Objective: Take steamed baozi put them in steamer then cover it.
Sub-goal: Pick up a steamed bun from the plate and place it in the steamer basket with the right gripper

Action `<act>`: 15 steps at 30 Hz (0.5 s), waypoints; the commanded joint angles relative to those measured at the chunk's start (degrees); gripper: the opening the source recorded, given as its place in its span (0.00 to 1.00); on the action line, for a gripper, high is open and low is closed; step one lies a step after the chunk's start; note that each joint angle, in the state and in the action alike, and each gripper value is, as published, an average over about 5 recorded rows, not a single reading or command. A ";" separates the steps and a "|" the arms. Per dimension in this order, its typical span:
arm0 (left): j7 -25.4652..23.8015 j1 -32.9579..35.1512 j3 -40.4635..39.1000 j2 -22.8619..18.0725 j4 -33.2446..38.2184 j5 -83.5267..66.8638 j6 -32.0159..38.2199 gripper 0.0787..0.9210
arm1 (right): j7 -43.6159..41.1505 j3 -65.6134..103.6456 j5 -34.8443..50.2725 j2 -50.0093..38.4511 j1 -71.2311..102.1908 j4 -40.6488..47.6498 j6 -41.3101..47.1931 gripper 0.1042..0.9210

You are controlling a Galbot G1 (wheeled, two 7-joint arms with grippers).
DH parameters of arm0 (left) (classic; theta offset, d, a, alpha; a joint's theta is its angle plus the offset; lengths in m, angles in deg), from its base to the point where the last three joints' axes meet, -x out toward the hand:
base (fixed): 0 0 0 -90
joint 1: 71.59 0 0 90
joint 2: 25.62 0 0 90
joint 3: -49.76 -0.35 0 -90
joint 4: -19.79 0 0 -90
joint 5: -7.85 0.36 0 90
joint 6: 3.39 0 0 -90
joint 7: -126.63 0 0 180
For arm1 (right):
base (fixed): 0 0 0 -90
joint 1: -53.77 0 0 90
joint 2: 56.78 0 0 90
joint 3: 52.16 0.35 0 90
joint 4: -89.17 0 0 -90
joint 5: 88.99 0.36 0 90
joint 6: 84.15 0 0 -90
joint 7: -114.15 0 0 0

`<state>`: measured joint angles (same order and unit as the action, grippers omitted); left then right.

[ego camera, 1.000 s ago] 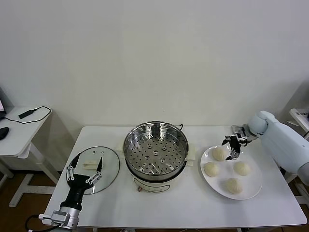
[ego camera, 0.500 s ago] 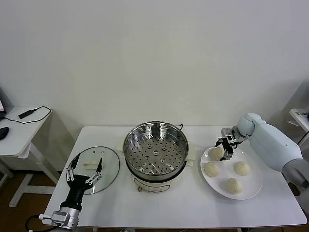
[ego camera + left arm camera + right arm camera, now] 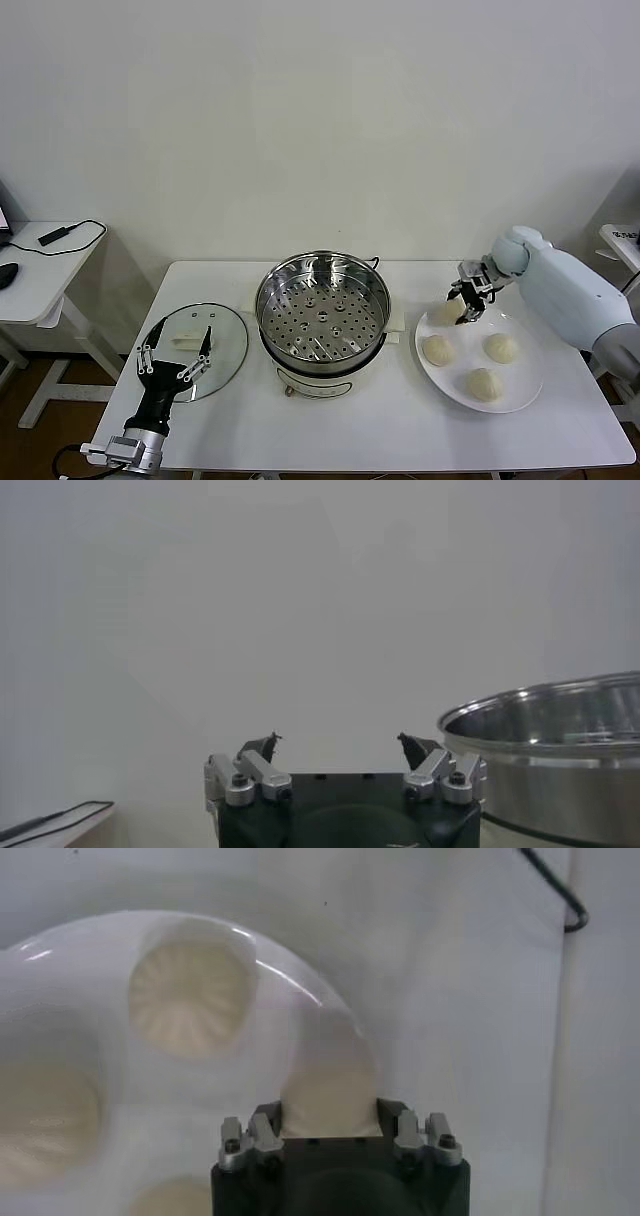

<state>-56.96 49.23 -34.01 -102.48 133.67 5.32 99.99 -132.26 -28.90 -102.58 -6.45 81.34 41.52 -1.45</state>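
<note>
presently, line by line;
steamer: round shiny steel pot on a white base, near the middle of the white table; its perforated tray holds nothing; its rim also shows at the edge of the left wrist view
plate: flat white plate on the robot's right of the steamer; three steamed baozi lie on it, one on the side nearer the steamer, one toward the far right, one at the front
fourth baozi: at the plate's back edge, clamped in the right gripper; in the right wrist view it fills the space between the fingers
right gripper: fingers closed on that baozi, over the back rim of the plate; arm reaching in from the right
cover: clear glass lid with metal rim, lying flat on the table to the robot's left of the steamer, apart from it; its white oblong handle faces up, long axis running roughly left to right
left gripper: fingers spread wide apart, holding nothing; hovering over the front part of the cover; parked
baozi shape: round, with pleats radiating from the top, seen on one in the right wrist view
writing: no brand or label can be read on any of these
</note>
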 commanded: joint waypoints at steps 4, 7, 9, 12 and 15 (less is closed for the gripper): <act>0.04 0.13 -0.16 0.04 0.92 0.04 -0.30 0.88 | -4.13 -10.57 4.90 -3.08 -18.60 -14.16 -13.04 0.67; 0.05 0.23 -0.16 0.01 1.03 0.08 -0.38 0.88 | -3.78 -16.11 8.15 -1.86 -24.25 -18.35 -14.49 0.67; 0.07 0.27 -0.24 -0.05 1.08 0.10 -0.40 0.88 | -3.70 -18.51 9.12 -0.07 -27.19 -20.21 -16.27 0.67; 0.11 0.34 -0.37 -0.05 1.21 0.13 -0.39 0.88 | -3.70 -20.42 8.80 4.11 -30.21 -21.55 -20.18 0.67; 0.17 0.38 -0.36 -0.04 1.42 0.12 -0.37 0.88 | -4.08 -21.63 8.49 8.32 -31.39 -22.09 -22.95 0.66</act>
<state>-56.84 49.55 -34.36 -102.57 134.77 5.40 99.65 -135.11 -42.58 -96.86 -4.59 61.03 26.27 -15.34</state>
